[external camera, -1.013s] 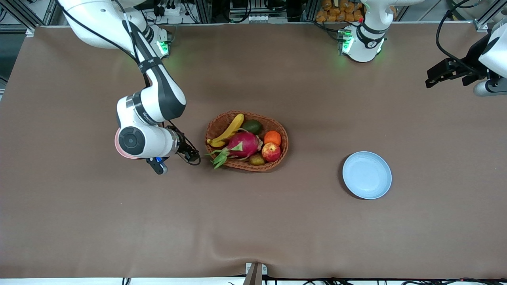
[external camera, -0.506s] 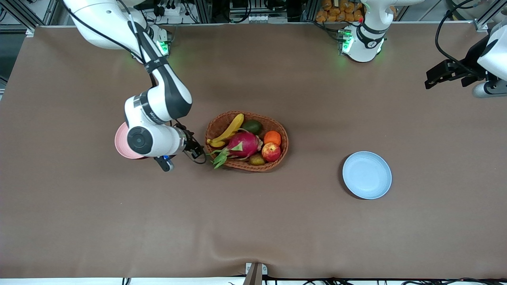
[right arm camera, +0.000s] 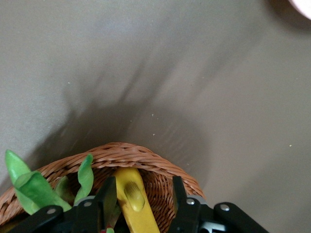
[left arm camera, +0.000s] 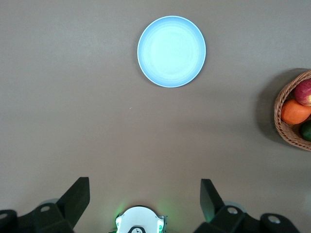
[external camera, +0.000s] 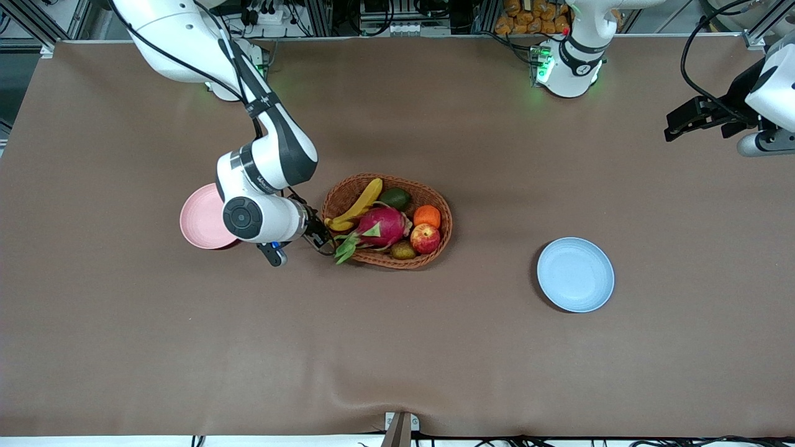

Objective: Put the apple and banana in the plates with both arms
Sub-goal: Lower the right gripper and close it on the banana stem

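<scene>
The banana lies in the wicker basket, along the end toward the right arm. The apple lies at the basket's other end, beside an orange. My right gripper is half-open and closing at the basket's rim. In the right wrist view the banana's dark tip sits between the fingers of the right gripper, untouched. The pink plate is partly under the right arm. The blue plate lies empty. My left gripper is open, waiting high at the left arm's end; the left wrist view shows it and the blue plate.
The basket also holds a magenta dragon fruit with green leaves, an orange, an avocado and a small brownish fruit. The left wrist view shows the basket's end with the apple.
My right arm has moved from over the pink plate toward the basket, uncovering most of the plate. Its gripper now straddles the banana's tip. The left arm barely moved.
</scene>
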Available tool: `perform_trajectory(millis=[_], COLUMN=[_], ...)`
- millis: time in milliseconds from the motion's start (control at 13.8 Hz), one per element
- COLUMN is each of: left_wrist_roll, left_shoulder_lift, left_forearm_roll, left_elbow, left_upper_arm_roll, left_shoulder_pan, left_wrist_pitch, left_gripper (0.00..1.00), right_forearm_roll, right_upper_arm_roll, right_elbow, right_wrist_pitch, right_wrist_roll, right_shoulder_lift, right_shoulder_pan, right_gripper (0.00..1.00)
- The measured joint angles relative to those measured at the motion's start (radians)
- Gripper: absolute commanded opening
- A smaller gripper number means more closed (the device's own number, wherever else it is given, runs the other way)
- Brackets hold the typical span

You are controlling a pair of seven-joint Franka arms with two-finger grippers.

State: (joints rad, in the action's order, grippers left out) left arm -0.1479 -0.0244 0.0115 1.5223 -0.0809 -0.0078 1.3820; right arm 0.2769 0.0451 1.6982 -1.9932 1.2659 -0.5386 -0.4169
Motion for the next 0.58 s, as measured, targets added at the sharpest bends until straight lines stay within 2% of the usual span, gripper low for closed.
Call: perform_trajectory(millis=[362,579], left_wrist_roll=[0.000,0.000], left_shoulder_lift=[0.003,0.004], left_forearm_roll=[0.000,0.000], left_elbow=[0.000,0.000], left_upper_arm_roll=[0.000,0.000], left_shoulder_pan=[-0.001,-0.001], left_wrist_pitch=[0.000,0.000], left_gripper=[1.00,1.00], right_forearm_roll=[0.006,0.010], right_upper_arm_roll=[0.001,0.001], right_elbow=[0.000,0.000], right_wrist_pitch=[-0.012,-0.025], right_wrist_roll=[0.004,0.016], right_shoulder_lift=[0.000,0.000], right_shoulder_pan=[-0.012,-0.023], right_gripper=[0.42,0.29])
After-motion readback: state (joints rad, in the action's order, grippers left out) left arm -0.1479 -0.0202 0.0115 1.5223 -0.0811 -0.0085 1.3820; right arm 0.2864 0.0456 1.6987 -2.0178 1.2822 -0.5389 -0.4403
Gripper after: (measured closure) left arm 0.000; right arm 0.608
